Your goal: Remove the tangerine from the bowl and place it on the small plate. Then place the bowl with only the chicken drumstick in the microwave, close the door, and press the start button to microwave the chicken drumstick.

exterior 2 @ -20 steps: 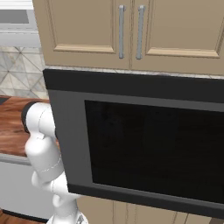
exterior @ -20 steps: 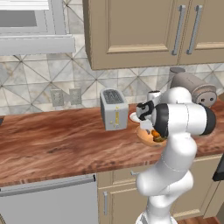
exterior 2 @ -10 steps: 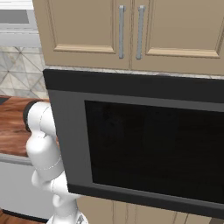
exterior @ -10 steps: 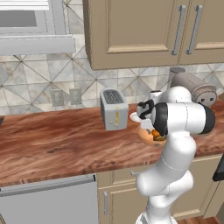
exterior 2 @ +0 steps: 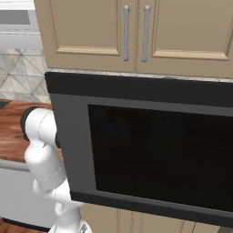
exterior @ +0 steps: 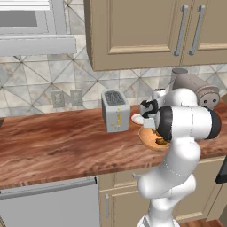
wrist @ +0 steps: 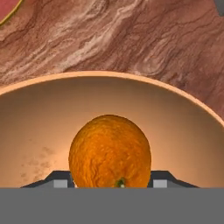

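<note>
The tool (wrist: 112, 183) sat low inside the bowl (wrist: 39, 127), its two dark fingertips (wrist: 59, 179) showing at either side of the tangerine (wrist: 110, 151), at roughly eight and four o'clock of the fruit in the hand view. The tips stood right against the fruit's flanks, but whether they pressed it or merely bracketed it could not be told from the pictures. The tangerine lay on the bowl's glossy floor, near the middle of the hand view, with the rim arching from nine o'clock over twelve to three. Beyond the rim ran the reddish wood-grain desk (wrist: 131, 39).

In the left base view the bowl (exterior: 148, 137) rested on the desk (exterior: 53, 142) at about four o'clock of the toaster (exterior: 115, 110), and the small plate (exterior: 137, 119) lay just beside the bowl at its eleven o'clock. The arm hid most of the bowl there, and the chicken drumstick could not be made out with certainty. The microwave (exterior 2: 150, 145), its door (exterior 2: 154, 154) swung towards the camera, filled much of the right base view.

The step in hand appeared to be gripping the tangerine. To do it well, the squeeze would need to fall across the widest part of the ball, since a grip off the middle would likely make it roll away. A straight lift clear of the rim would probably suit, before carrying it over to the plate.
</note>
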Robot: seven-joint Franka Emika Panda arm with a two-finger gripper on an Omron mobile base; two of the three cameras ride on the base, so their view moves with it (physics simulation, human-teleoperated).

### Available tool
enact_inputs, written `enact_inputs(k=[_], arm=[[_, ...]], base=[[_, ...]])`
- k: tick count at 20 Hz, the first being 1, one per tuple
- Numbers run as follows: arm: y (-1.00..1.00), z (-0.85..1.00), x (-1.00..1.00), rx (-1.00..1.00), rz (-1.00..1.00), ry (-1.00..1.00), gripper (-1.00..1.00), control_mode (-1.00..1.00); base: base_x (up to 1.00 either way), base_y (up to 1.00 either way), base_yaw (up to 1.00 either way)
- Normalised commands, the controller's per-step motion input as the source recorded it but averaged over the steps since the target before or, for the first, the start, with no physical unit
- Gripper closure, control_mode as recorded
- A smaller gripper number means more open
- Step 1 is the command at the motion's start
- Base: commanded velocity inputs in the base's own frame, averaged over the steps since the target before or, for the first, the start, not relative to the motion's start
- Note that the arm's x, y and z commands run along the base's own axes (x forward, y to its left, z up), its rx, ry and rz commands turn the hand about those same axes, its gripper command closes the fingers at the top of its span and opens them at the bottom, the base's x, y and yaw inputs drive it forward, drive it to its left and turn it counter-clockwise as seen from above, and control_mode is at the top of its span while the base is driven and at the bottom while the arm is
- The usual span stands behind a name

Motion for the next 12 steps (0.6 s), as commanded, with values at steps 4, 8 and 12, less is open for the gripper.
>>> enact_inputs(k=[4, 8, 12], arm=[[0.00, 0.48, -0.20, 0.00, 0.00, -0.14, 1.00, -1.00], [0.27, 0.11, 0.02, 0.00, 0.00, -0.09, 1.00, -1.00], [0.43, 0.14, 0.29, 0.00, 0.00, -0.02, 1.00, -1.00]], base=[[0.00, 0.00, 0.00], [0.00, 0.00, 0.00], [0.00, 0.00, 0.00]])
